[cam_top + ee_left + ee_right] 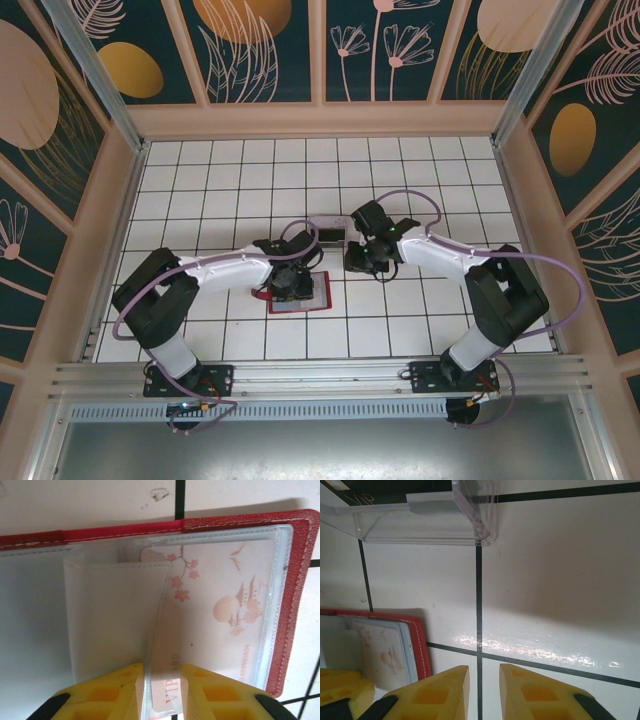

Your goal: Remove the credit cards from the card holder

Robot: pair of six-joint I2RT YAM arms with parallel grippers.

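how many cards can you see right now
2. One pale VIP card sits in the card holder's clear sleeve; one dark card lies in the clear box. More may be hidden behind other sleeves.

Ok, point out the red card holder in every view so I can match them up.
Top external: the card holder lies open just left of centre.
Left wrist: it spans the frame, its red edge along the top and right.
Right wrist: its corner sits at lower left.
Shared landmark: the white tabletop with black grid lines.
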